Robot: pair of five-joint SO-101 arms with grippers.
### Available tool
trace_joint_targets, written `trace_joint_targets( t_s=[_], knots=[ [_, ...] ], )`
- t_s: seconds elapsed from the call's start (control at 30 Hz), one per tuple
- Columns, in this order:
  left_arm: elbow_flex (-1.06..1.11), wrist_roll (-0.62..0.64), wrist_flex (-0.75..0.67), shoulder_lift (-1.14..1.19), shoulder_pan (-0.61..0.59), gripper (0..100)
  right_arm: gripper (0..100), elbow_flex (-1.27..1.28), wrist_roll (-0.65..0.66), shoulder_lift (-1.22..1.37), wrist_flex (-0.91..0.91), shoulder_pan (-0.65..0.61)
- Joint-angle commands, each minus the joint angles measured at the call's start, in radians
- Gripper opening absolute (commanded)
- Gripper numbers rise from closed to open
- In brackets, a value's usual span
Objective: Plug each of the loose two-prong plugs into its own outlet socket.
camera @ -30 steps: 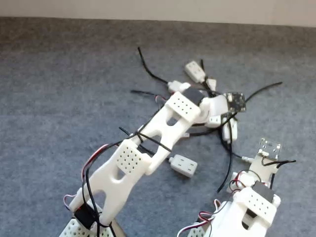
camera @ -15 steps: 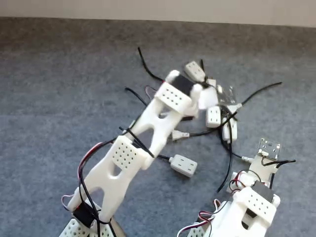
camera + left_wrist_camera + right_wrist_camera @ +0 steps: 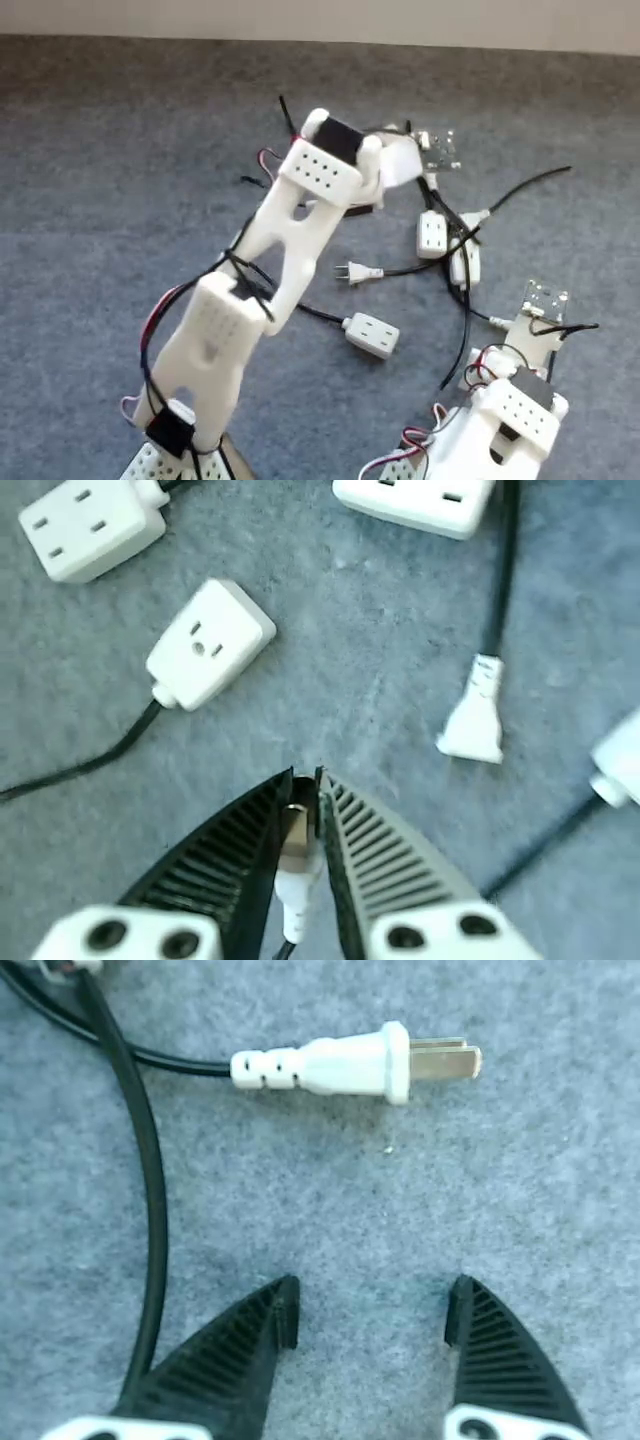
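We pinch a white plug (image 3: pixel 296 880) tight in our left gripper (image 3: pixel 303 780), and a socket (image 3: pixel 210 643) lies face up just ahead of its tips. Our right gripper (image 3: pixel 370 1310) has its fingers apart, with a second plug (image 3: pixel 340 1062) lying sideways ahead.

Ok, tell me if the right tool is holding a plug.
No, the right tool is open; the plug lies loose beyond it.

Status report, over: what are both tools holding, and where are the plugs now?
Left tool shut on a plug, single socket ahead. Right tool open, loose plug lying ahead. Black cable runs beside it.
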Motion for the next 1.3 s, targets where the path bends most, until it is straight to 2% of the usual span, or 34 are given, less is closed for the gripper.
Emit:
trace_joint_targets(
  t_s=[0.0,0.13,0.27,0.43,0.57,0.63,0.77,0.83,1.0,1.17,1.27],
  knots=[
    [0.407,-0.006,0.008,-0.398,-0.004,1,23.8,0.004,-0.006,-0.001,-0.031,-0.021],
    [0.716,-0.009,0.003,-0.664,-0.077,1,23.8,0.004,-0.006,-0.001,-0.031,-0.021],
    [0.954,-0.011,-0.049,-0.858,-0.259,1,23.8,0.004,-0.006,-0.001,-0.031,-0.021],
    [1.259,-0.009,-0.299,-1.017,-0.538,1,23.8,0.004,-0.006,-0.001,-0.031,-0.021],
    [1.518,-0.002,-0.506,-1.090,-0.668,1,23.8,0.004,-0.006,-0.001,-0.031,-0.021],
    [1.638,0.018,-0.605,-1.112,-0.714,1,23.8,0.004,-0.006,-0.001,-0.031,-0.021],
    [1.813,0.166,-0.868,-1.121,-0.789,1,23.8,0.004,-0.006,-0.001,-0.031,-0.022],
    [1.873,0.196,-0.956,-1.119,-0.802,1,23.8,0.004,-0.006,-0.001,-0.031,-0.022],
    [1.928,0.196,-0.996,-1.119,-0.806,2,23.8,0.004,-0.006,-0.001,-0.031,-0.022],
    [1.931,0.196,-0.994,-1.119,-0.849,20,23.8,0.005,-0.006,-0.001,-0.031,-0.022],
    [1.933,0.175,-0.994,-1.119,-0.880,22,23.8,0.005,-0.006,-0.001,-0.031,-0.022]
  ],
)
